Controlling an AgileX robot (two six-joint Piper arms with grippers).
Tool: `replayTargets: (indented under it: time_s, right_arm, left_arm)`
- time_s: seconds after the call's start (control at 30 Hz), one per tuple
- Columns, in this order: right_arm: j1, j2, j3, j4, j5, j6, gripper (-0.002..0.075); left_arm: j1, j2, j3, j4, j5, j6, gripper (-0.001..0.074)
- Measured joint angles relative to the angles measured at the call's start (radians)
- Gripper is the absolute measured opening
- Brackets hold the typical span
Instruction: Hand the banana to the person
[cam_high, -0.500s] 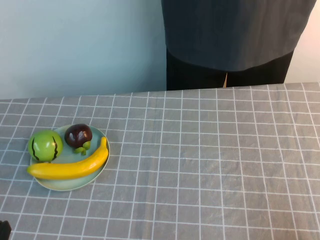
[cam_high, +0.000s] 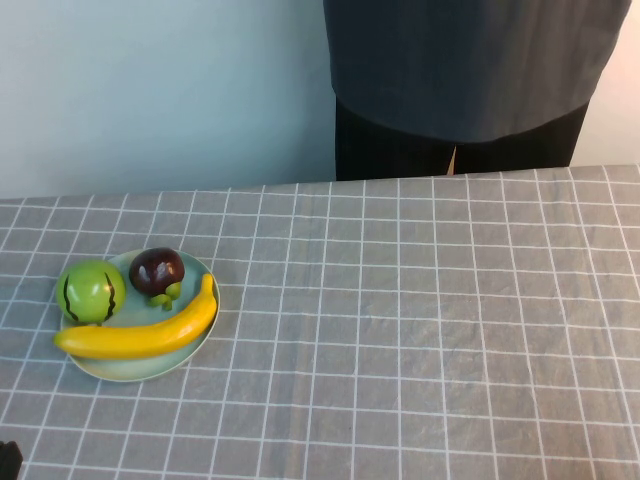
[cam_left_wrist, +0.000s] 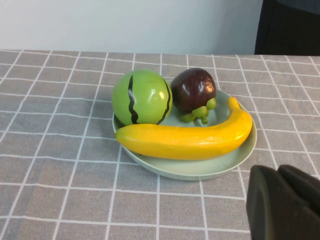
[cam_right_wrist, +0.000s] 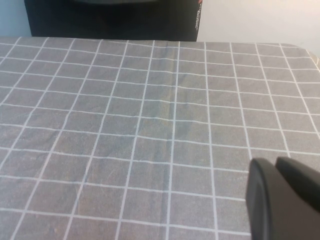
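- Yellow and smooth, the long curved banana (cam_high: 140, 334) lies along the near edge of a pale green round plate (cam_high: 196, 345) on the left side of the grey checked bench (cam_high: 420, 330).
- Behind it on the same plate sit a round green fruit with dark stripes (cam_high: 90, 291) and a dark purple fruit with a small green calyx (cam_high: 157, 271); the left wrist view shows the banana just in front of both, too close to tell whether it touches them.
- At the far edge of the bench, right of centre, stands the person in a dark grey top and black trousers (cam_high: 470, 70); no reaching hand is visible.
- Only a dark tip of the left pincer (cam_left_wrist: 282, 202) shows, near the plate on its near side and not touching the banana; its two dark parts look pressed together with nothing between them.
- Over bare cloth on the right, well away from the fruit, the right pincer (cam_right_wrist: 282, 197) likewise looks closed and empty.
- By my reading the task is at its start: the banana is untouched and the approach is the step in hand.
- Next, I judge, the left pincer must open, come down over the banana's middle across its width, avoid nudging the two round fruits, then lift and carry it far and right toward the person.
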Motion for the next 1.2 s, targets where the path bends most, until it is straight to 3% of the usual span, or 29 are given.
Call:
replayTargets:
  time_s: [0.57, 0.83, 1.0, 1.1, 1.2]
  right_arm:
    - [0.0, 0.0, 0.0, 0.0, 0.0, 0.0, -0.0006]
    - [0.0, 0.0, 0.0, 0.0, 0.0, 0.0, -0.0006]
    - [0.0, 0.0, 0.0, 0.0, 0.0, 0.0, -0.0006]
    - [0.0, 0.0, 0.0, 0.0, 0.0, 0.0, -0.0006]
    - [0.0, 0.0, 0.0, 0.0, 0.0, 0.0, -0.0006]
  left_arm:
    - [0.0, 0.0, 0.0, -0.007, -0.009, -0.002, -0.0004]
    - [0.0, 0.0, 0.002, -0.31, -0.184, -0.133, -0.0004]
    - [0.0, 0.0, 0.002, -0.324, -0.234, -0.114, -0.0004]
    - [0.0, 0.0, 0.002, -0.371, -0.209, -0.143, -0.0004]
    - [-0.002, 0.016, -0.055, -0.399, -0.077, -0.159, -0.0005]
